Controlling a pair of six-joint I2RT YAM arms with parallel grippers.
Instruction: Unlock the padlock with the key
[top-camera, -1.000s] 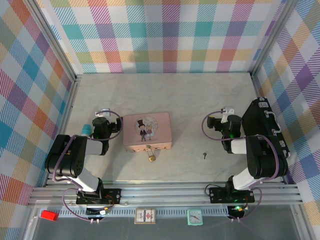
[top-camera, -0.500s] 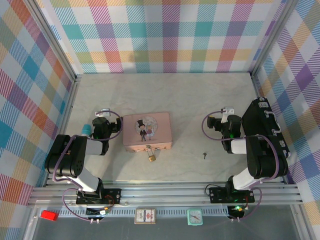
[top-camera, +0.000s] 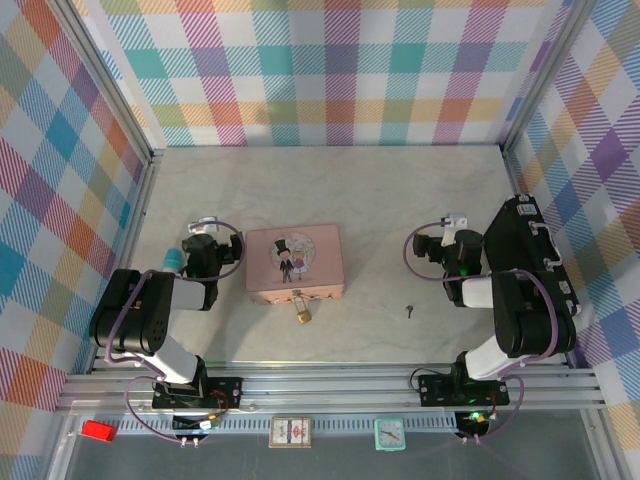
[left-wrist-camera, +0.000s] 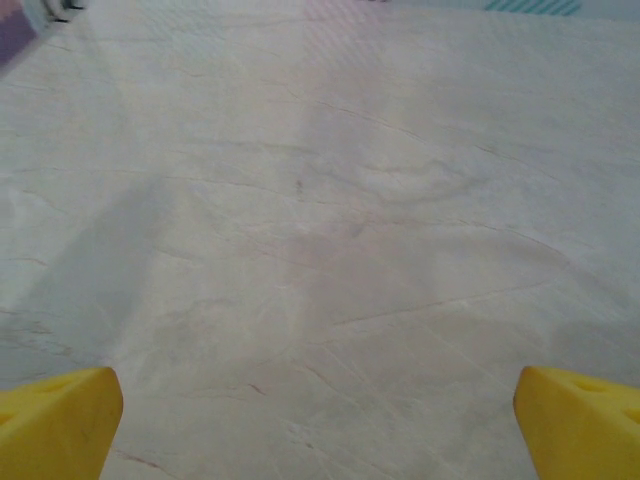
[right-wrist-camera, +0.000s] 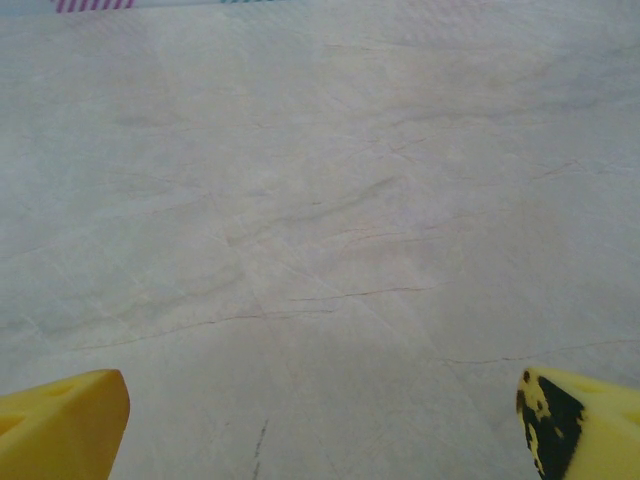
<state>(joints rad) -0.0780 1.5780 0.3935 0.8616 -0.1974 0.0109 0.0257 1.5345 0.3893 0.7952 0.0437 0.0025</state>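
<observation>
While the left pincer (left-wrist-camera: 320, 430) and the right pincer (right-wrist-camera: 320, 430) both stand released, yellow-tipped fingers (left-wrist-camera: 60, 425) spread wide over bare, pale marbled bench (left-wrist-camera: 330, 220) with nothing between them, no step of the task looks begun. From above, the left pincer (top-camera: 205, 248) sits at left-centre of the frame, just beside the left end of the pink rectangular tin box (top-camera: 295, 262) with a cartoon couple on its lid. The right pincer (top-camera: 440, 247) sits at right-centre, well apart from that box. At the box's lower edge, near the middle of the frame, lies the tiny brass-gold padlock (top-camera: 302, 316), its thin silvery shackle reaching up to the box's front. It seems closed, though it is too small to be sure. The very small dark metal key (top-camera: 409, 310) lies alone on the bench to the lower right of the box, below the right pincer, touched by nothing. As I judge it, everything is left: grasping the key, carrying it to the padlock, seating it and turning.
</observation>
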